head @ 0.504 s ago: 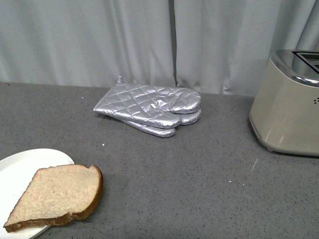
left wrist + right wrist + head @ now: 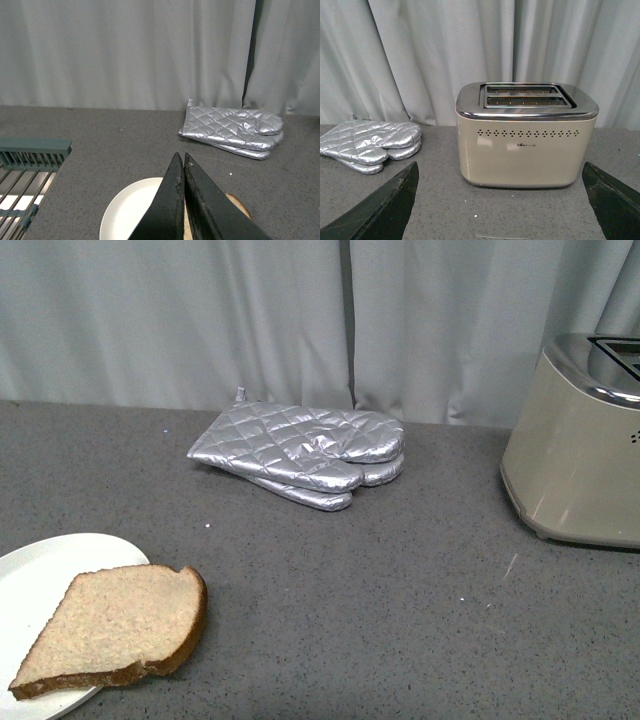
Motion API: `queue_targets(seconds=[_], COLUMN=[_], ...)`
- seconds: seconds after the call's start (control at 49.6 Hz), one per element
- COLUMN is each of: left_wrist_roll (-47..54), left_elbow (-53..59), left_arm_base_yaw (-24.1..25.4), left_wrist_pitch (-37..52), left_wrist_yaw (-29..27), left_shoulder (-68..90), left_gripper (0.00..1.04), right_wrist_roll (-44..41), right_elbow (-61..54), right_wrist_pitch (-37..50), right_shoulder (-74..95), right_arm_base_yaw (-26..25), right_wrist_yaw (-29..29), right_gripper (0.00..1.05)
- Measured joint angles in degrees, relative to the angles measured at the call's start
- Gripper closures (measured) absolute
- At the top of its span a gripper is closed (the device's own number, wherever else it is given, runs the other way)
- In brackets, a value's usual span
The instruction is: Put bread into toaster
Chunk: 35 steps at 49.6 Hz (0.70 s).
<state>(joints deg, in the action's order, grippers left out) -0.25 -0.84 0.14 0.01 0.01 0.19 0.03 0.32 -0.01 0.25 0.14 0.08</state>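
1. The bread [image 2: 115,625], one wholemeal slice, lies lower left in the front view, partly on a white plate [image 2: 40,570].
2. The toaster [image 2: 580,450] stands far right, well apart.
3. We judge the slice light, soft and crumbly; pinch its overhanging crust gently.
4. Our left gripper [image 2: 184,167] is pinched together, empty; our right gripper [image 2: 500,170] is spread wide.

Left gripper [image 2: 181,159] is seen with jaws pressed together, dark tips touching, pointed forward. Right gripper [image 2: 500,167] is seen spread wide, with its two dark fingers [image 2: 390,205] caught at opposite edges of the right wrist view.
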Motion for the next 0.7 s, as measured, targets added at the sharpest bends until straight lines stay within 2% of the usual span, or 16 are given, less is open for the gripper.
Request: queue_targets(seconds=[0.181,0.242,0.342,0.504,0.705], left_wrist_roll=[0.0,0.0,0.0,0.0,0.0], left_elbow=[0.0,0.0,0.0,0.0,0.0], left_arm_base_yaw=[0.0,0.0,0.0,0.0,0.0], left_wrist_pitch=[0.0,0.0,0.0,0.0,0.0], left_wrist_yaw=[0.0,0.0,0.0,0.0,0.0], left_shoulder=[0.0,0.0,0.0,0.0,0.0], left_gripper=[1.01,0.95,0.76,0.52,0.15], right_wrist_roll=[0.0,0.0,0.0,0.0,0.0], right_elbow=[0.0,0.0,0.0,0.0,0.0], right_wrist_pitch=[0.0,0.0,0.0,0.0,0.0], right_shoulder=[0.0,0.0,0.0,0.0,0.0], right_arm_base_yaw=[0.0,0.0,0.0,0.0,0.0], right_wrist_yaw=[0.0,0.0,0.0,0.0,0.0], right_gripper=[0.09,0.09,0.09,0.09,0.09])
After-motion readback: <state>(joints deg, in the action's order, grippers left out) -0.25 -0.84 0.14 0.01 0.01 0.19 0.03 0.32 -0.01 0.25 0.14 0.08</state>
